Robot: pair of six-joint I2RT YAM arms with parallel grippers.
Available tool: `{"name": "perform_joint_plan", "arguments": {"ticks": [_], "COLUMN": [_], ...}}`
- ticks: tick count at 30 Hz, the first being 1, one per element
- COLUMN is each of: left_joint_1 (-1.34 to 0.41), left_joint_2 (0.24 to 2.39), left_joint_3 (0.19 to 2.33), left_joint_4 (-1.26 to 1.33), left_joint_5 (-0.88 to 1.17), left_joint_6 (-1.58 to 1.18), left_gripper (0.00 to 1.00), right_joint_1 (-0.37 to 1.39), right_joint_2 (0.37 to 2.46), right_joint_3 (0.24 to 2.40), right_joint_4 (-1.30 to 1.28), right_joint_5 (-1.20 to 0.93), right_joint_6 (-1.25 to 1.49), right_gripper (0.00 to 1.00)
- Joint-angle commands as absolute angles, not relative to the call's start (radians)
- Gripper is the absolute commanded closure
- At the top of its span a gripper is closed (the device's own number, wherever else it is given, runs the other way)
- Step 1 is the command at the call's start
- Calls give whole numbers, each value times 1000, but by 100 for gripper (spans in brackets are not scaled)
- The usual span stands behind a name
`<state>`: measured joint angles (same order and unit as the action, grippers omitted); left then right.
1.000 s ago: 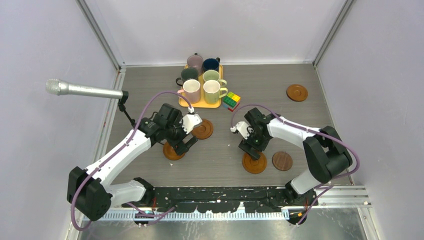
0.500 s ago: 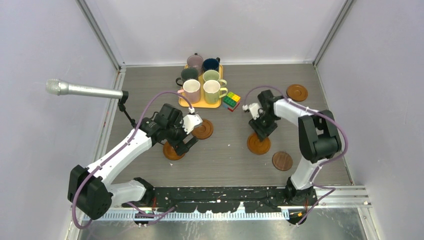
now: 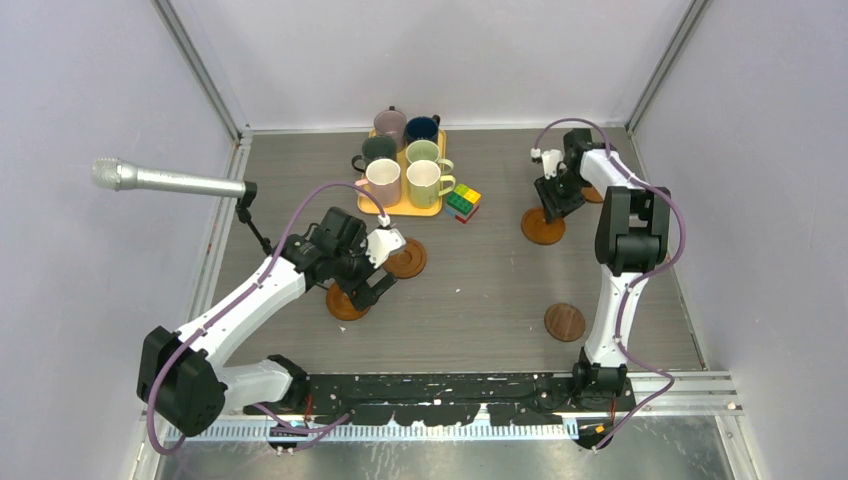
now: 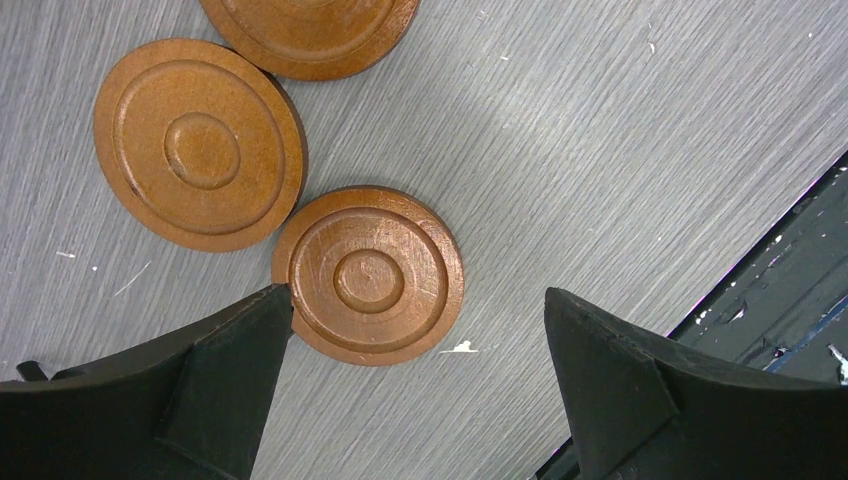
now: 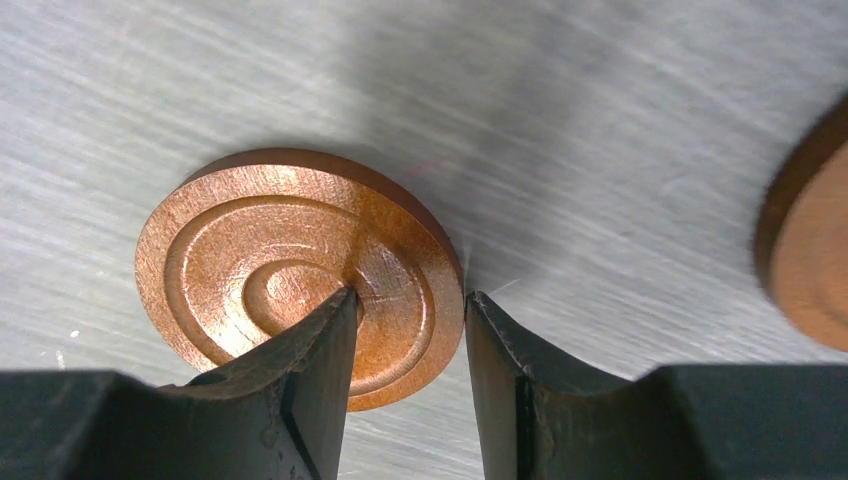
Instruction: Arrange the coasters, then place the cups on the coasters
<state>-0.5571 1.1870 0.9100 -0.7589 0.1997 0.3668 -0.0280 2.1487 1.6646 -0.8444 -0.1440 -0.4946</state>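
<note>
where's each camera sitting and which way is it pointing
Top external: above and behind the arm bases, looking down on the table; both whole arms show.
Left wrist: on the left arm, looking straight down between the open left gripper fingers at the centre coaster and two neighbours.
Right wrist: on the right arm, looking down past the right gripper and the coaster at its fingertips.
Shared: the coaster at the right gripper also shows far right in the top view.

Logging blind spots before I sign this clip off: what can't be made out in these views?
Far-right coaster: top view, mostly behind the right arm; right wrist, cut by the right edge.
Upper coaster: left wrist, cut by the top edge.
Coaster at the right gripper: right wrist, fingers cover its near rim; lifted or resting, unclear.
</note>
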Motion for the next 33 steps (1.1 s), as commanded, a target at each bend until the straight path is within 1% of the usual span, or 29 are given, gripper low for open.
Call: {"name": "perform_joint_plan", "arguments": {"ticks": [1, 10, 17, 18, 22, 25, 29, 33], "left_joint_1": [-563, -563, -562, -562, -562, -562, -563, -563], "left_joint_2": [1187, 1198, 1198, 1199, 1198, 1195, 1182, 1158], "left_joint_3": [910, 919, 919, 920, 922, 924, 927, 922], "left_joint_4": [-730, -735, -739, -739, -738, -740, -747, -741], "left_joint_5": [191, 185, 179, 179, 177, 182, 187, 192], "left_joint_6": [359, 358, 357, 357, 355, 356, 354, 346], "left_gripper": [0, 0, 0, 0, 0, 0, 0, 0], "right_joint_1": [-65, -99, -104, -104, -104, -103, -75, 37], "right_joint_2": [2221, 2302, 2334, 2331, 2295, 2245, 2148, 2026], "right_joint_3": [1745, 1877, 1934, 1937, 1951, 1974, 1977, 1883], "right_joint_4": [-821, -846, -851, -852, -865, -892, -928, -935], "right_joint_5": [-98, -129, -127, -129, -146, -159, -174, -196], "right_joint_6": [-516, -470, -449, -447, -427, -405, -391, -373], "right_gripper": [52, 52, 52, 51, 39, 34, 30, 28]}}
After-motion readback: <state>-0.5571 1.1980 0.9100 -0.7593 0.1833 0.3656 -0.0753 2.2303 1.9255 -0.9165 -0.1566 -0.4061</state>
